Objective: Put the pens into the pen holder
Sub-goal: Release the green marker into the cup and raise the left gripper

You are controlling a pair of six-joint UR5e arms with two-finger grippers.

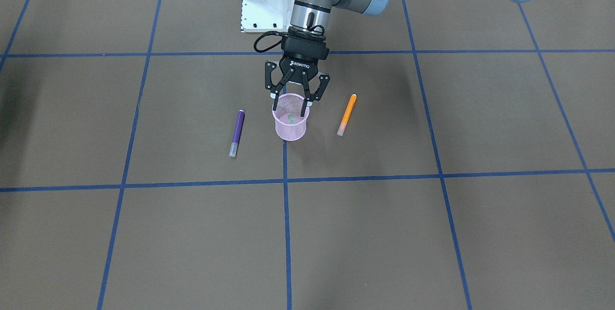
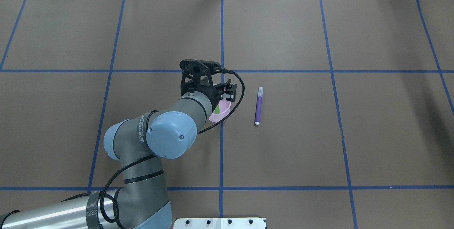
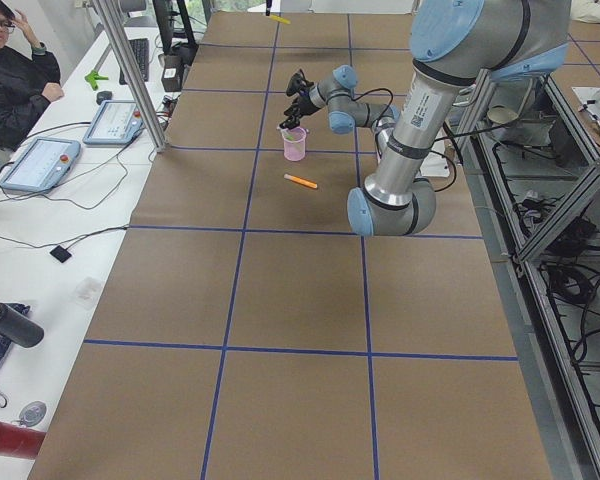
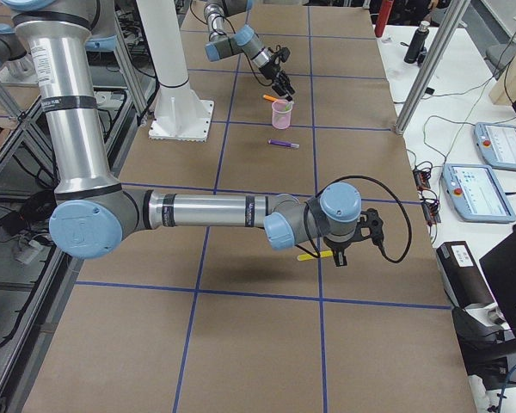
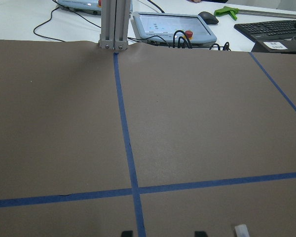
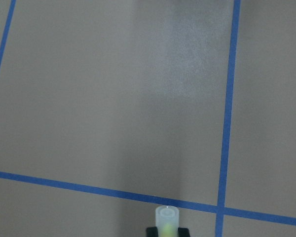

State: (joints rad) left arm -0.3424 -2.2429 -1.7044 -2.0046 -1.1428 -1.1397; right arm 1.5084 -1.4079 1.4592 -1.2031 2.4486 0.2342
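**Front view:** My left gripper point(image 1: 289, 107) hangs right over the pink pen holder point(image 1: 291, 130). Its fingers are spread wide and hold nothing. They reach down to the rim, but I cannot tell if they touch it. A green pen point(image 1: 291, 118) sits inside. The purple pen point(image 1: 237, 133) lies flat at 9 o'clock from the holder. The orange pen point(image 1: 347, 115) lies flat at 3 o'clock. Both are apart from the holder.

**Overhead view:** My arm hides most of the holder and all of the orange pen. Here the purple pen is at 3 o'clock.

**Left side view:** The orange pen lies near the holder.

**Right side view:** My right gripper point(image 4: 337, 255) is well away from the holder. The yellow pen point(image 4: 312, 255) sticks out sideways from it.

**Left wrist view:** Two fingertips point(image 5: 127, 233) show, apart, over the brown table point(image 5: 197, 123) and a blue tape line point(image 5: 124, 128).

**Right wrist view:** The yellow pen's pale cap pokes up between my right fingers, so that gripper is clamped on it.

I think my left gripper should now lift straight up. That way no finger hooks the light rim and tips the holder. Then the yellow pen can come in.
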